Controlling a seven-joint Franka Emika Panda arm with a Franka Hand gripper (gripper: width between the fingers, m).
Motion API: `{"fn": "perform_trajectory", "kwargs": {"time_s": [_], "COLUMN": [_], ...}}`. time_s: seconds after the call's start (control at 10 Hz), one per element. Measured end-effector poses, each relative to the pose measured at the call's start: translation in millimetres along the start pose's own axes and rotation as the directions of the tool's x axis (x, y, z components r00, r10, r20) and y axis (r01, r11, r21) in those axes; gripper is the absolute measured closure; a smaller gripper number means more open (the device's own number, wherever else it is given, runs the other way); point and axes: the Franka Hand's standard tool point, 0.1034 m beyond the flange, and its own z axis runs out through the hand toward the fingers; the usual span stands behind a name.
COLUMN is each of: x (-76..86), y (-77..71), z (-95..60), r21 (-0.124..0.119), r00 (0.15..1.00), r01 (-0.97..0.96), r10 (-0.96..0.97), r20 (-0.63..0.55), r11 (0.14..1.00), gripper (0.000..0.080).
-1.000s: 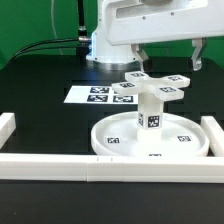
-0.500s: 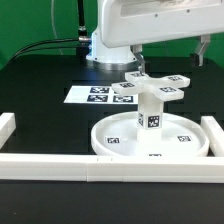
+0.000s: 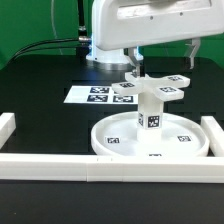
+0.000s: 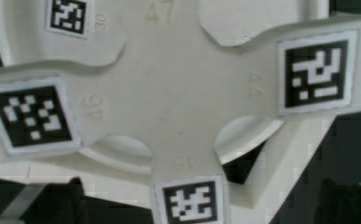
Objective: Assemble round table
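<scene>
The large rimmed round disc (image 3: 122,130) lies on the black table. The short square-sided post (image 3: 150,110) stands upright on its middle. The cross-shaped four-arm piece (image 3: 152,88) sits on top of the post, its tagged arms spread out level. My gripper (image 3: 164,55) hangs just above the cross piece with its two fingers wide apart, open and empty, touching nothing. In the wrist view the cross piece (image 4: 159,90) fills the picture from close above, with tags on its arms. My fingertips show there at the bottom corners.
The marker board (image 3: 95,95) lies flat behind the disc toward the exterior view's left. Long white border rails run along the front (image 3: 60,166), the right (image 3: 213,135) and the left (image 3: 6,128). Black cables trail at the back left.
My gripper has shifted a little toward the exterior view's left above the cross piece. The disc, post and cross piece have not moved.
</scene>
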Motion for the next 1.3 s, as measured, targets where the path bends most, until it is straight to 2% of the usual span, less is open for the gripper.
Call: {"fn": "perform_trajectory", "kwargs": {"time_s": [0.2, 0.4, 0.7, 0.9, 1.1, 1.3], "x": [-11.4, -13.1, -15.9, -12.0, -11.0, -13.9], "y": [10.0, 13.4, 17.3, 8.3, -0.3, -1.7], "z": [5.9, 6.3, 7.4, 9.3, 9.7, 11.7], "r21": [0.025, 0.007, 0.006, -0.004, 0.015, 0.021], "r00": [0.965, 0.938, 0.864, 0.808, 0.774, 0.77], "r01": [0.257, 0.344, 0.501, 0.585, 0.626, 0.629], "r10": [-0.258, -0.344, -0.501, -0.582, -0.623, -0.627], "r20": [0.038, 0.034, 0.053, 0.087, 0.112, 0.118], "r11": [0.966, 0.939, 0.865, 0.811, 0.78, 0.777], "gripper": [0.015, 0.015, 0.015, 0.015, 0.015, 0.015]}}
